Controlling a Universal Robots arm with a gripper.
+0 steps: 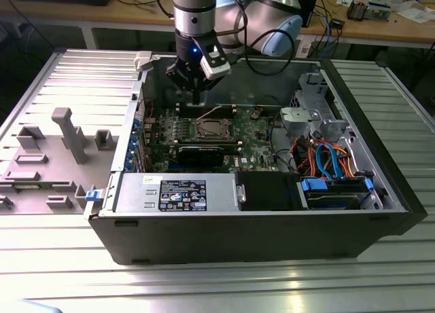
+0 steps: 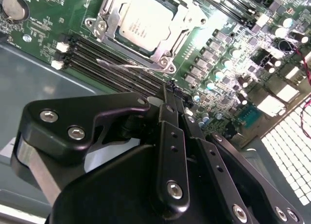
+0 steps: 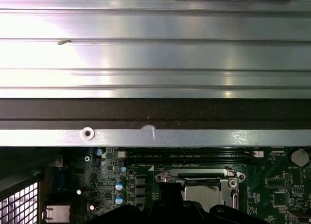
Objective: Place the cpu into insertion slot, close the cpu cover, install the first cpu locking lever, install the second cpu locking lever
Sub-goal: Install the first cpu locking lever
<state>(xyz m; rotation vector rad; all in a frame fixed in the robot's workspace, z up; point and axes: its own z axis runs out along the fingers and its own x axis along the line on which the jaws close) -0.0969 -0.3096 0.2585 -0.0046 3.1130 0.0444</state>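
The insertion slot (image 1: 211, 129) sits mid-board inside the open computer case. In the second wrist view the cpu (image 2: 146, 22) lies in it as a silvery square, and the cpu cover (image 2: 108, 15) lies flat around it as a metal frame. A thin silvery locking lever (image 2: 124, 66) sticks out from the socket's edge over the long black slots. My gripper (image 1: 197, 99) hangs just behind the socket, above those slots, with its black fingers (image 2: 171, 112) pressed together and nothing between them. The first wrist view shows the cpu (image 3: 206, 195) and the cover frame (image 3: 194, 175).
The case wall (image 3: 155, 136) runs close behind the gripper. A grey drive cage (image 1: 309, 119) and coloured cables (image 1: 326, 157) fill the exterior view's right. The power supply (image 1: 177, 194) lies along the front. A grey fixture plate (image 1: 47, 157) stands at the exterior view's left.
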